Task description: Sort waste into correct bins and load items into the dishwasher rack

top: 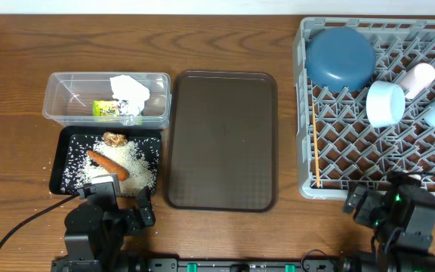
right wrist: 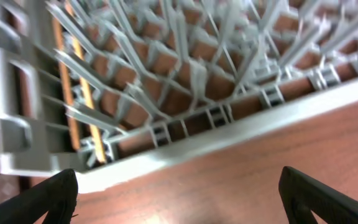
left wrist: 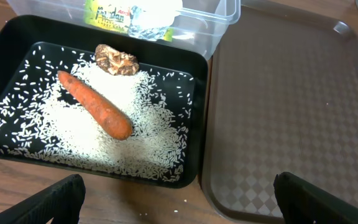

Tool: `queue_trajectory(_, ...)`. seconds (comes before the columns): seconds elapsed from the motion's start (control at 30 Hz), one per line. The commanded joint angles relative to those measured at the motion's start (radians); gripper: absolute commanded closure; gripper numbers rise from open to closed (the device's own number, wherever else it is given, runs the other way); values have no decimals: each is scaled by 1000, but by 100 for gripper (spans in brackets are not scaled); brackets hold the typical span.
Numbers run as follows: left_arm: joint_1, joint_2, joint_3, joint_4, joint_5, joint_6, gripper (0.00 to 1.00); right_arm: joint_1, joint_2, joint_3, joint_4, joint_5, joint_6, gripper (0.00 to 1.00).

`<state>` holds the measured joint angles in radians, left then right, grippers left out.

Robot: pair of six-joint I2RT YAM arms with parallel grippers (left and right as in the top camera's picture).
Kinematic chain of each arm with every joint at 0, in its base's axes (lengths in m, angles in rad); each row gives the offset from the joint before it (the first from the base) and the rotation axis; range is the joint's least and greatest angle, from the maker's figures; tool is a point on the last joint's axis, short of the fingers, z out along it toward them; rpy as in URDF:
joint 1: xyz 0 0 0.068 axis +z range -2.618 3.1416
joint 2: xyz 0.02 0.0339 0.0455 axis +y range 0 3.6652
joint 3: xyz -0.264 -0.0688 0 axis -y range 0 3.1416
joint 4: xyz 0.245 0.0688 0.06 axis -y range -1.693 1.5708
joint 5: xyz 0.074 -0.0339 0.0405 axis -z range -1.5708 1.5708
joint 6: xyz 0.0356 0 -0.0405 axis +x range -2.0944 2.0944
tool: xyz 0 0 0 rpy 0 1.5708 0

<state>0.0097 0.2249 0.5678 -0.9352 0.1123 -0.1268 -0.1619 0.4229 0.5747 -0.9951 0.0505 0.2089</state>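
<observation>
Where white rice spreads, orange carrot, tapered

Our wooden table, on it we see a clear tub, black tray, brown serving tray, grey dishwasher rack

My left gripper, jaws wide: black tray sits low below, open from above. Clear tub wall rises just behind it. Brown serving tray lies flat, free passage over it. My right gripper: dishwasher rack wall and pegs block ahead.
</observation>
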Motion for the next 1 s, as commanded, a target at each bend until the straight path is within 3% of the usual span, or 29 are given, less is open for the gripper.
queue_trajectory(0.0,3,-6,-1,0,-11,-1,2,32,-106,-40,84,5,-2,1)
queue_trajectory(0.2,3,-6,-2,0,-11,-1,2,32,-301,-237,458,-182,-269,1)
queue_trajectory(0.33,3,-6,-1,0,-11,-1,2,33,-410,-380,684,-204,-297,1)
queue_trajectory(0.53,3,-6,-2,0,-11,-1,2,53,-418,-542,966,-168,-347,1)
queue_trajectory(0.73,3,-6,-2,0,-11,-1,2,90,-418,-570,917,-40,-367,1)
queue_trajectory(0.97,3,-6,-1,0,-11,-1,2,92,-418,-570,919,-61,-397,1)
